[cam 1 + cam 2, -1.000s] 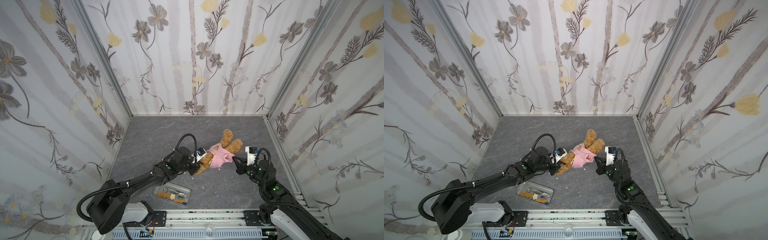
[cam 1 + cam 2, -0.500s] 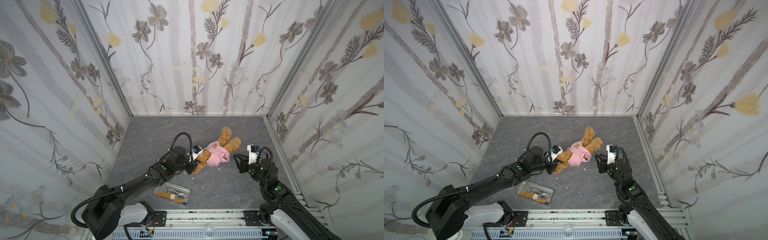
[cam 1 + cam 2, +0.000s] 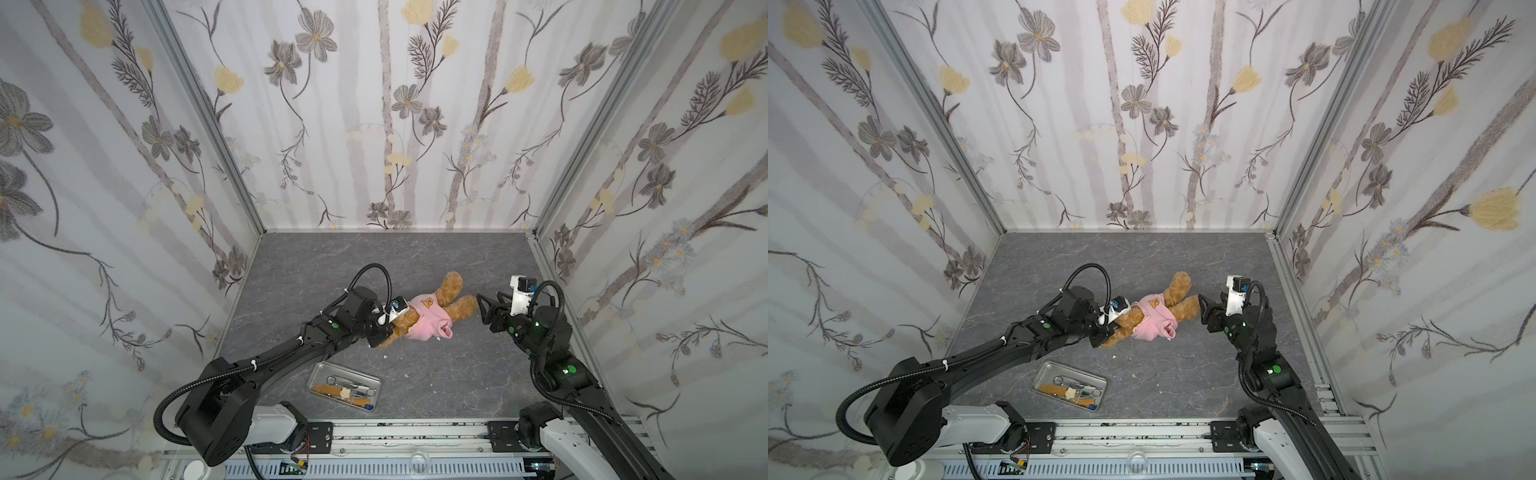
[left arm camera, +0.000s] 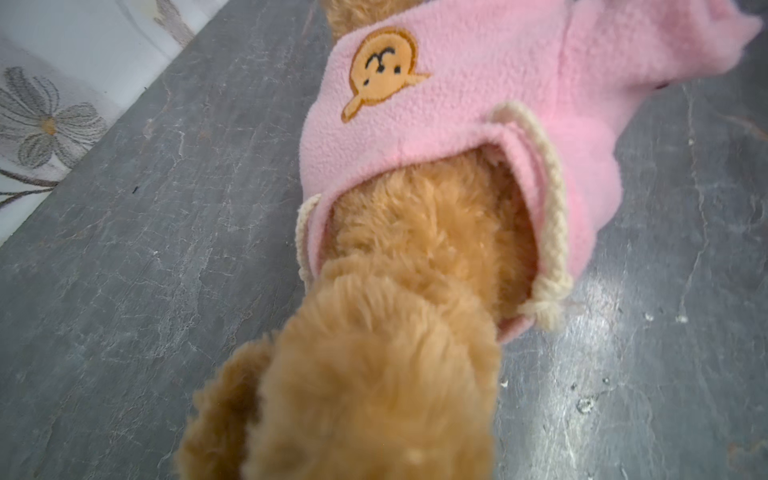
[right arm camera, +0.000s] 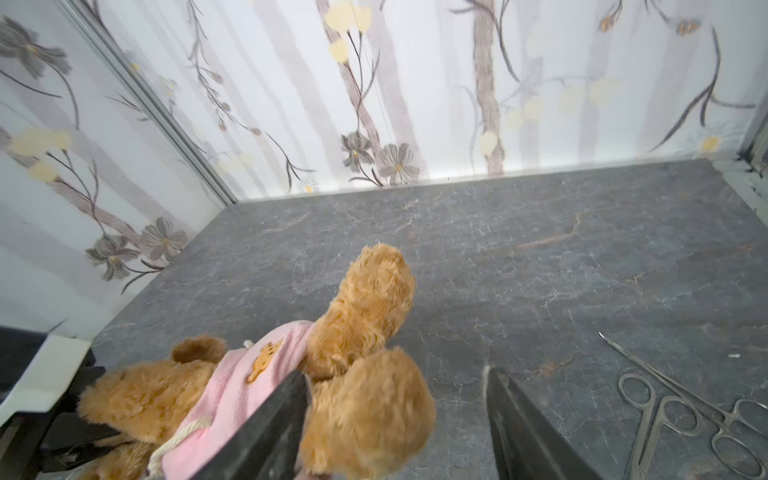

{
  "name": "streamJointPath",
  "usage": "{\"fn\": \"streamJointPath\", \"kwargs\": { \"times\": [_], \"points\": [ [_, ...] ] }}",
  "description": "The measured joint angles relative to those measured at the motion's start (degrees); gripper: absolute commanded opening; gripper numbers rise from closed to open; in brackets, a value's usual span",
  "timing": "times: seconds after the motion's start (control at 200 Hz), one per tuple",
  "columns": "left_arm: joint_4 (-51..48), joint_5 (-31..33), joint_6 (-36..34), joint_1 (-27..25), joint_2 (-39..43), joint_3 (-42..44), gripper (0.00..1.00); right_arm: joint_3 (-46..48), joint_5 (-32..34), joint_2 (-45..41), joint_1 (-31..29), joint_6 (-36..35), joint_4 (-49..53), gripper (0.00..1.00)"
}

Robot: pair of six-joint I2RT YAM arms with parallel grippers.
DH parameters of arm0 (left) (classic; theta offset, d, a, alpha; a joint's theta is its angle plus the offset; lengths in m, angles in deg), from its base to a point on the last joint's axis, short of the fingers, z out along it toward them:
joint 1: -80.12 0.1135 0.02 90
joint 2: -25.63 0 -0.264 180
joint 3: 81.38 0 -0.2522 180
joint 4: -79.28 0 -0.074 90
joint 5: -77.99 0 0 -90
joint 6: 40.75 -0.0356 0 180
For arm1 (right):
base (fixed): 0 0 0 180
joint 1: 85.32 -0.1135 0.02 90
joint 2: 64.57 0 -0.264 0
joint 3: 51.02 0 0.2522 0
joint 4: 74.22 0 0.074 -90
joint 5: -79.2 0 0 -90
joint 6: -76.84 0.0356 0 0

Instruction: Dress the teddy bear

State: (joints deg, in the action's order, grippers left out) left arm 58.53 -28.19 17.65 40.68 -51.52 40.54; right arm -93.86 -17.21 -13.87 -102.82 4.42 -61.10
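Letting go of the pink hooded shirt, the right gripper now stands open beside the teddy bear, which is held up over the grey tabletop, shirt apparently down over its body. The left gripper stays clenched at its head end. The left wrist view shows the cream drawstring ringing fur.

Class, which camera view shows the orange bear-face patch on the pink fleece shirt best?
The left wrist view: the orange bear-face patch appears large and sharp on the pink fleece shirt. In both top views it is tiny; the right wrist view shows it slanted and blurred.
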Motion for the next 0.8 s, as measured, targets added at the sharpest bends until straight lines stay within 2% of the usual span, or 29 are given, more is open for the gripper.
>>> {"fn": "streamJointPath", "kwargs": {
  "times": [0.08, 0.15, 0.29, 0.315, 0.375, 0.42, 0.51, 0.68, 0.799],
  "points": [
    [-2.1, -0.9, -3.8, 0.4, -4.5, -3.3, 0.00, 0.1, -3.4, 5.2, 0.2, 0.7, 0.0, 0.73],
    [-2.2, -1.9, -5.9, 0.7, -9.6, -7.3, 0.11, 1.3, -5.9, 7.3, 0.3, 1.4, -1.4, 0.73],
    [-1.4, -2.0, -8.3, 1.5, -18.4, -14.1, 0.52, 5.4, -8.3, 7.8, 0.4, 3.4, -4.7, 0.72],
    [-1.4, -1.9, -8.4, 1.7, -19.2, -14.6, 0.65, 5.9, -8.4, 7.7, 0.4, 3.5, -4.8, 0.72],
    [-1.4, -1.3, -8.5, 2.6, -20.2, -15.6, 0.86, 7.1, -8.6, 6.9, 0.4, 4.4, -4.9, 0.72],
    [-1.3, -0.8, -8.5, 3.4, -20.2, -15.9, 0.95, 7.8, -8.6, 6.1, 0.4, 4.4, -5.1, 0.72],
    [-0.9, 1.1, -8.3, 4.7, -18.6, -15.7, 1.00, 8.8, -8.2, 4.8, 0.4, 4.4, -5.1, 0.72],
    [0.9, 6.5, -8.8, 5.6, -11.2, -11.2, 1.00, 8.4, -6.7, 4.2, 0.4, 4.4, -5.1, 0.72],
    [2.5, 7.6, -9.5, 5.7, -8.2, -8.3, 1.00, 7.5, -6.7, 6.0, 0.4, 4.2, -5.8, 0.71]
  ]
}}
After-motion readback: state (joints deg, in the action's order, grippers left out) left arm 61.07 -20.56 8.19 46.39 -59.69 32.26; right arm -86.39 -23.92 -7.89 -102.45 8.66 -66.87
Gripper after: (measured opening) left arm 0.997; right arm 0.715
